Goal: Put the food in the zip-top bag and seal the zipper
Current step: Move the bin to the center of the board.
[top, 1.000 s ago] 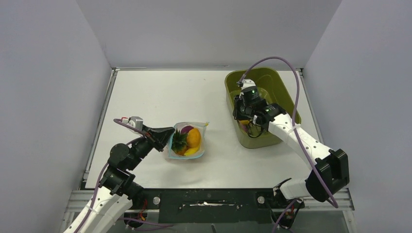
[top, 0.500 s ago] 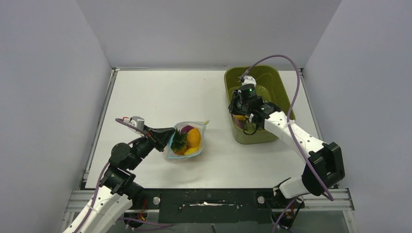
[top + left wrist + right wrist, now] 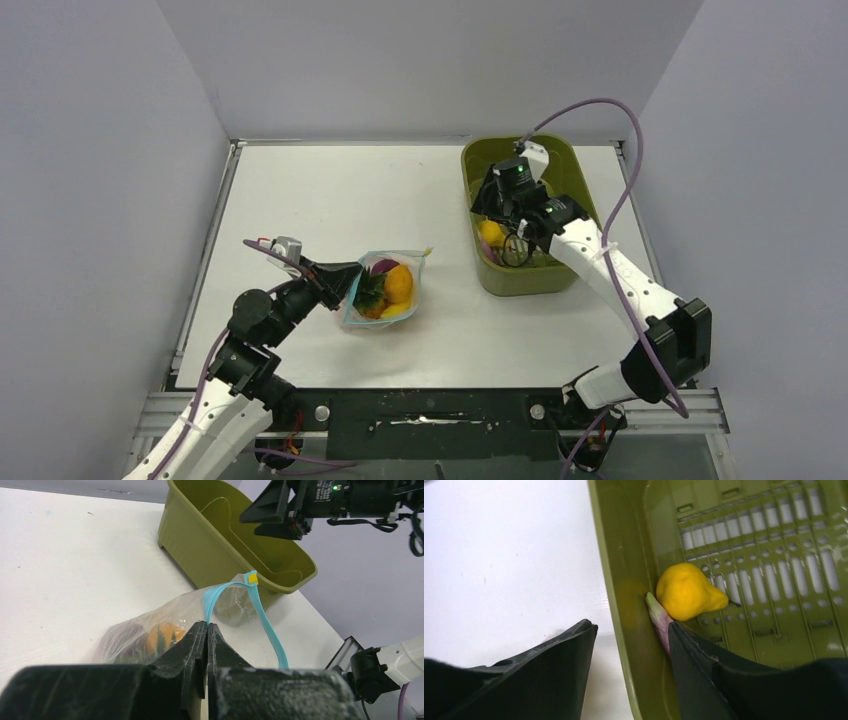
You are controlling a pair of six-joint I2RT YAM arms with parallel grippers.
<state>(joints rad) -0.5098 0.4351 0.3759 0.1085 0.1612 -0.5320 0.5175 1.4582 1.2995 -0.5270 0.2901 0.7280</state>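
While left gripper (image 3: 206,630) pinches bag (image 3: 170,611) edge, fingers closed tight on film, bag sits left of basin (image 3: 200,540), food (image 3: 398,283) inside, zipper (image 3: 267,625) arcing toward basin. Right gripper (image 3: 631,630) straddles basin's left wall, fingers apart, holding nothing. Yellow piece (image 3: 686,591) inside against that wall, tapered end pointing away, pink piece (image 3: 658,617) beside it.

Yellow toy fruit (image 3: 689,591) in olive basin (image 3: 624,555), pink piece (image 3: 658,619) touching it, fingers (image 3: 549,675) straddling wall
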